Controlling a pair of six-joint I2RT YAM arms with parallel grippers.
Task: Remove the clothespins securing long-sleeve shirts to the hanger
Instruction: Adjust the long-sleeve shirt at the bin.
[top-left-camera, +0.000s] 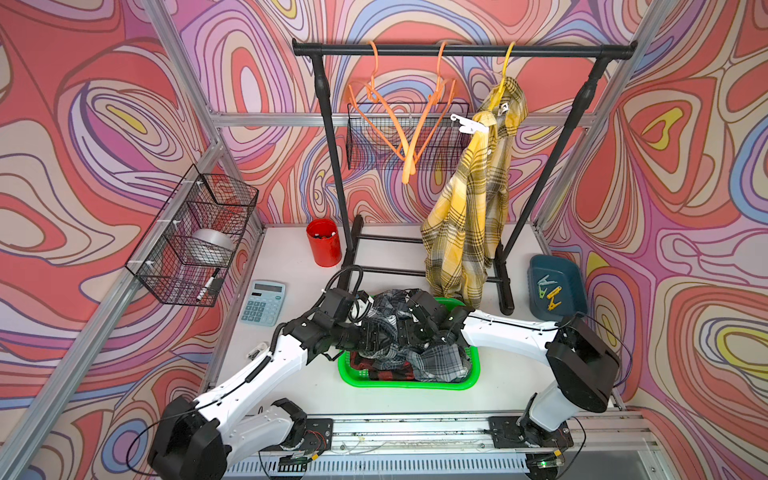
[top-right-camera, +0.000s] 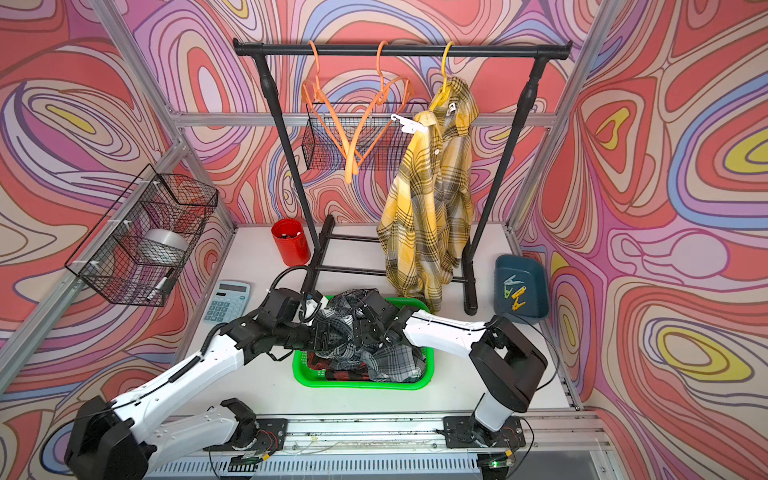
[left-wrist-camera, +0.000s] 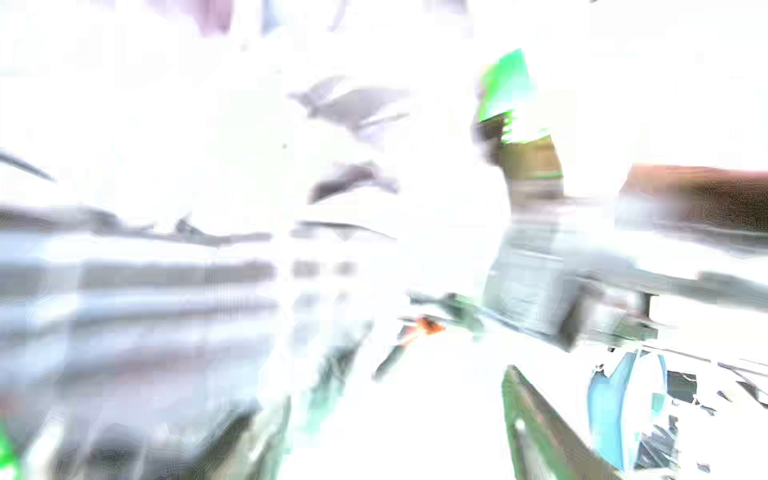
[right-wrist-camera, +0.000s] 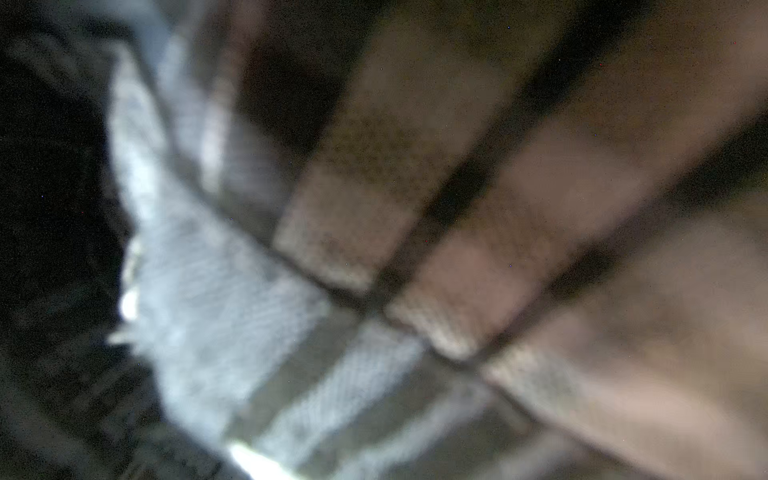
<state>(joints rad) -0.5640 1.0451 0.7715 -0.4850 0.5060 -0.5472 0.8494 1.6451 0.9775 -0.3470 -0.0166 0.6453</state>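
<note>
- Nearest the bases, both white-and-black arms are reaching inward over the bright green plastic laundry basket (top-left-camera: 399, 384) sitting on the white table (top-left-camera: 291, 374).
- The left gripper (top-left-camera: 376, 337) is above and the right gripper (top-left-camera: 409, 330) is down in the crumpled grey-white-black plaid flannel shirt (top-left-camera: 440, 361), which is lying on the red-and-black check shirt (top-left-camera: 363, 365) inside that basket.
- The right gripper's jaws are standing spread wide. Its wrist view is showing only blurred plaid cloth pressed close, so I cannot tell whether a fold is lying between them.
- The left gripper's tips are hard to make out in both top views and its wrist view is washed out, but it is released, not clenched.
- The step in hand is probably letting the grey shirt go into the basket, between one clip and the next.
- Farther back, on the robot's right, a dark blue plastic tray (top-left-camera: 536, 286) is holding loose yellow and pale green clothespins (top-left-camera: 549, 291).
- Farthest, the yellow-and-black plaid shirt (top-left-camera: 469, 208) is hanging on a yellow plastic hanger (top-left-camera: 505, 66) from the black metal rail (top-left-camera: 457, 50), beside two bare orange plastic hangers (top-left-camera: 409, 137). A white plastic clothespin (top-left-camera: 469, 123) is clipping its shoulder.
- The next move is calling for both arms to lift clear of the cloth. One then needs to rise to that white clip, squeeze its tail ends and carry it to the tray.
</note>
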